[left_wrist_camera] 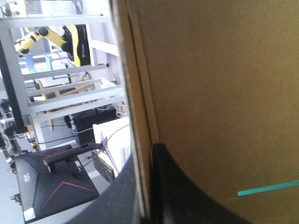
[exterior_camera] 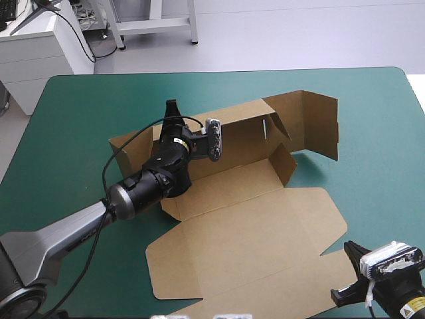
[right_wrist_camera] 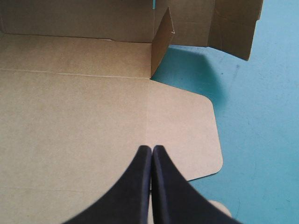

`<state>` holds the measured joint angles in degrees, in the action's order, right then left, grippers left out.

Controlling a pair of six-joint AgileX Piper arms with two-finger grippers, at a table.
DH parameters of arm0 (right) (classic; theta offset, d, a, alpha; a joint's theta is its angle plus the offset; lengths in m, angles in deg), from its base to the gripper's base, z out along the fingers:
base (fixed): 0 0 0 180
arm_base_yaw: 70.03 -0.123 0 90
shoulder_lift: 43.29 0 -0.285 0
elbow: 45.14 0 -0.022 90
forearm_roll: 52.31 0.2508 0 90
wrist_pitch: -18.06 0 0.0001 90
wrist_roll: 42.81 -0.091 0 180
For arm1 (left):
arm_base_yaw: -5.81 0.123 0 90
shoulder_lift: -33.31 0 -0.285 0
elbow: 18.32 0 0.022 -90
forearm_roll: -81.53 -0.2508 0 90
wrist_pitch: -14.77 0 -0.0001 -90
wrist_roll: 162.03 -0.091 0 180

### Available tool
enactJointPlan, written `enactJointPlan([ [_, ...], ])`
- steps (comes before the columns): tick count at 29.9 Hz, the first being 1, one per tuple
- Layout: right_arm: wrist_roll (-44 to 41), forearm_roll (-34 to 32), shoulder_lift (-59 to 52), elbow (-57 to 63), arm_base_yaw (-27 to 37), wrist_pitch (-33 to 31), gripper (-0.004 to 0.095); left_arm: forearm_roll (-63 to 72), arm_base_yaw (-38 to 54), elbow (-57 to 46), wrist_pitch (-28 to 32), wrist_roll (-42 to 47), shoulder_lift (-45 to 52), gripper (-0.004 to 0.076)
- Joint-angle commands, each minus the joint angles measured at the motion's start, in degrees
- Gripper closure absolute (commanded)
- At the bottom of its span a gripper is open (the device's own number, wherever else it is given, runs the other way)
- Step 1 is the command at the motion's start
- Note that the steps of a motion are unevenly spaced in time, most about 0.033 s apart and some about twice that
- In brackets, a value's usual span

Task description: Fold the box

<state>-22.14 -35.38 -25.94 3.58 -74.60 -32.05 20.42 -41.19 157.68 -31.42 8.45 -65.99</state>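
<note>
Your left gripper (exterior_camera: 171,108) is up on the far wall (exterior_camera: 246,123) of the box (exterior_camera: 252,219). The left wrist view settles the grip: the board's edge runs up between the two black fingers (left_wrist_camera: 187,196), which are nipped onto it with only the sheet between them.

The box sits mid-table on the teal-green cover (exterior_camera: 73,113), half made. The far wall is raised, the right end wall (exterior_camera: 315,123) stands with its flap bent round, and the lid (exterior_camera: 259,259) lies flat toward the near edge.

Your right gripper (exterior_camera: 350,251) waits at the lid's near right corner, fingers pressed into one point and holding nothing. I cannot tell whether its tip touches the board.

Here is the risk as I judge it. Only one pinch has hold of the box, and nothing visibly pins the base. If you pull or roll that wall hard, the whole sheet could slide or swing across the cover instead of bending at the score.

A grip this close to the top edge could also crease the wall off its line. The right end wall looks loose, so it could sag open if the box is jolted. The short upright flap (exterior_camera: 284,163) beside it could catch rather than tuck.

As for writing, the board is plain, with no print or brand showing. There is a small yellow sticker (exterior_camera: 176,141) on the left wrist and another on the right, both too small to read.
</note>
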Motion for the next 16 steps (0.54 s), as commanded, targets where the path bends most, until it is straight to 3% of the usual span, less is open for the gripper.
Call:
enactJointPlan([
  [1, 0.2, 0.9, 0.8, -1.2, 0.4, 3.8, 0.0926, -10.4, -1.6, -2.8, 2.9, 5.9, 4.6, 0.0732],
  [7, 0.2, 0.9, 0.8, -1.2, 0.4, 3.8, 0.0925, -20.7, -3.1, -11.0, 7.3, 15.3, 9.5, 0.0732],
  [16, 0.2, 1.3, 0.8, -1.2, 0.4, 3.8, 0.0926, -32.8, -3.2, -21.3, 7.7, 25.7, 13.7, 0.0732],
])
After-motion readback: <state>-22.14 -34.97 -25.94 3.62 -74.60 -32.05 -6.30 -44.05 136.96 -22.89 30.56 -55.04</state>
